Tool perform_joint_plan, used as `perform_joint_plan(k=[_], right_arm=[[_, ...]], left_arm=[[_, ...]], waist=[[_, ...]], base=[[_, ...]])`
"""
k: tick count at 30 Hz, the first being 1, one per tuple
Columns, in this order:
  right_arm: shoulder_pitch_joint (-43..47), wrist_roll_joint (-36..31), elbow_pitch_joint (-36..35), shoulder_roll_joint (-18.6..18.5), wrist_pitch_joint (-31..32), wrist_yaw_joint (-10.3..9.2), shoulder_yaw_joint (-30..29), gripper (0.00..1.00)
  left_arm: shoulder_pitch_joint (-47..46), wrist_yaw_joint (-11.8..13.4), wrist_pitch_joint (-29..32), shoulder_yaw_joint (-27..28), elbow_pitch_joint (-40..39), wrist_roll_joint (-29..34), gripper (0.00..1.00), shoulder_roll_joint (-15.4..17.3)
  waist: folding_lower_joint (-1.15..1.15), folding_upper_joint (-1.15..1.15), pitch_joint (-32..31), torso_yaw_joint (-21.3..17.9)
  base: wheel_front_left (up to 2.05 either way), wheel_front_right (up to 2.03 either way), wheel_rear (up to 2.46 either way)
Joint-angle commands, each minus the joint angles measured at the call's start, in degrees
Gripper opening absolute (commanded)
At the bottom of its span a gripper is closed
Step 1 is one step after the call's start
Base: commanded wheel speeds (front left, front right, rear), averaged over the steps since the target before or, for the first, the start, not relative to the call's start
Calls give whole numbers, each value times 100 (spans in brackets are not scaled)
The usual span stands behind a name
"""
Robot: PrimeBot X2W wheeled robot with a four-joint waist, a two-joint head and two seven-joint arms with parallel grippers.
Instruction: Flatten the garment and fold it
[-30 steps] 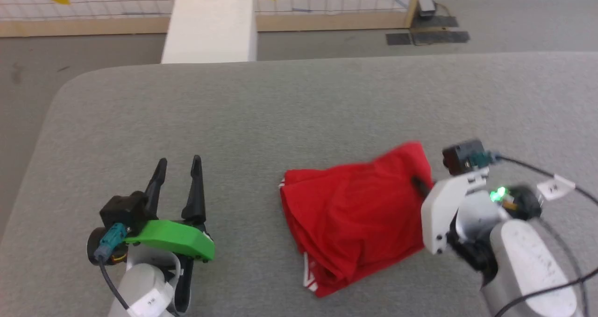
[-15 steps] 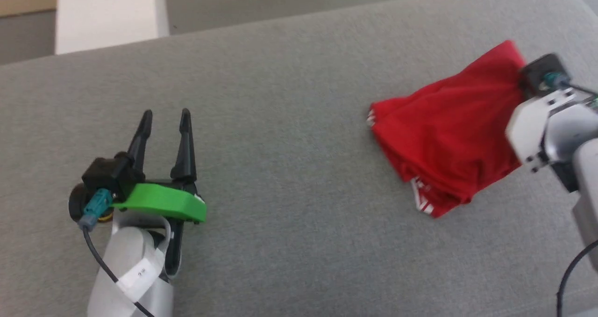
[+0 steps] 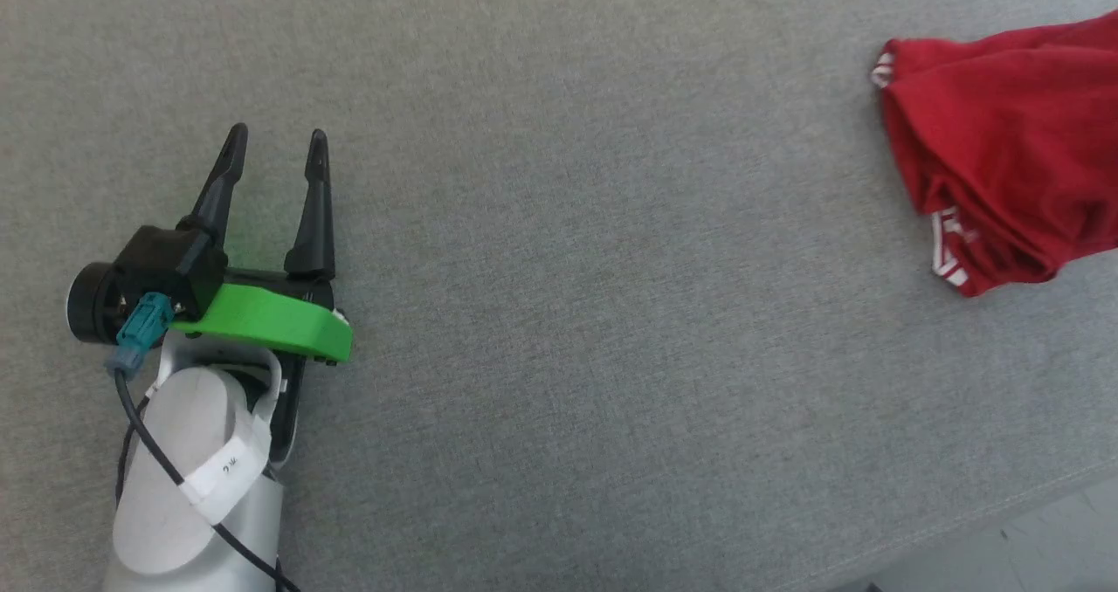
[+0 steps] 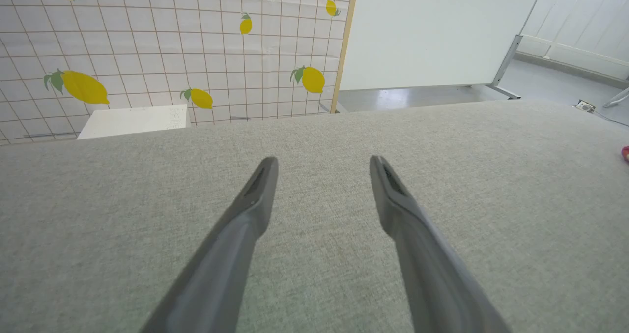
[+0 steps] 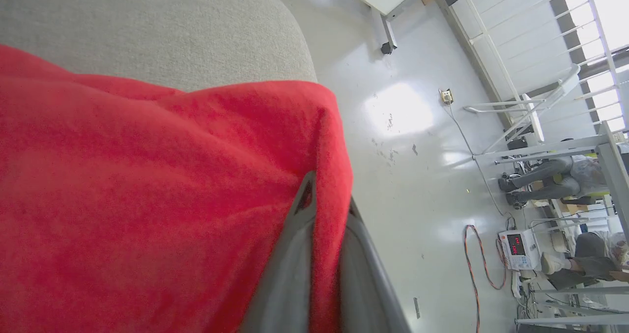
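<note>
In the head view, the left gripper (image 3: 278, 134) sits at the lower left above the grey table (image 3: 611, 313), its two dark fingers pointing up the view and spread apart; nothing lies between them and they touch nothing that we can make out. The garment (image 3: 1004, 138) lies well apart from it, at the right edge of the view, a rumpled red heap cut off by the frame; white-and-red striped trim (image 3: 948, 243) shows along its lower left fold and again at its upper left corner. A strip of pale floor (image 3: 1048, 540) shows past the table's edge at the lower right.

In the left wrist view, the left gripper (image 4: 323, 160) has its jaws wide apart, with only bare table (image 4: 491, 176) cloth between and beneath the fingers; beyond the table's far edge we see a gridded wall printed with lemons (image 4: 147, 53), a white box (image 4: 132, 122) in front of it, and a white panel (image 4: 427, 28) to the right. A tiny red speck sits at the right edge; we cannot tell what it is.

In the right wrist view, the right gripper (image 5: 328, 195) is closed on a fold of the garment (image 5: 147, 176); red fabric runs down between the two grey fingers and drapes over the tip of one, and the cloth spreads across the left half of the view. The rounded corner of the table (image 5: 147, 28) shows above the fabric; beside it lies a glossy floor (image 5: 417, 126), with an orange cable (image 5: 471, 264), a small device with red digits (image 5: 518, 249), and the legs of a person (image 5: 550, 176) far off at the right.
</note>
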Motion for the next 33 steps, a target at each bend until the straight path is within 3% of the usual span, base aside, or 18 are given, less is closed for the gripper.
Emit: perform_joint_plan(k=[1, 12, 13, 14, 15, 20, 25, 33], right_arm=[[-118, -60, 63, -39, -112, -11, -152, 0], [-309, -578, 486, -222, -645, -11, -1260, 0], [-317, -603, 534, -228, -691, -11, -1294, 24], [-330, -624, 606, -231, -730, -11, -1345, 81], [-340, -642, 676, -235, -742, -11, -1389, 100], [-299, -729, 916, -303, -1251, -11, -1522, 100], [-198, -337, 1117, -242, -1818, -11, -1369, 100], [556, 696, 668, 293, -2380, -11, -860, 100]], left_arm=[[-103, -32, 32, -21, -53, 26, 100, 71], [21, -3, 143, -76, -195, -34, 100, 154], [36, 0, 137, -86, -178, -42, 100, 144], [54, 6, 126, -97, -153, -52, 100, 130], [71, 11, 112, -105, -129, -65, 100, 112], [168, 19, -20, -172, 121, -156, 100, -37], [361, 28, -145, -208, 471, -288, 100, -231], [813, 60, -223, -225, 730, -466, 100, -436]], waist=[[-1, 0, 354, 60], [-1, 0, 365, 417], [-1, 0, 327, 430], [-1, 0, 278, 443], [-1, 0, 230, 452], [-1, 0, -237, 548], [-1, 0, -887, 706], [-1, 0, -1820, 1041]], base=[[0, 0, 0], [0, 0, 0], [0, 0, 0], [0, 0, 0], [0, 0, 0], [0, 0, 0], [0, 0, 0], [0, 0, 0]])
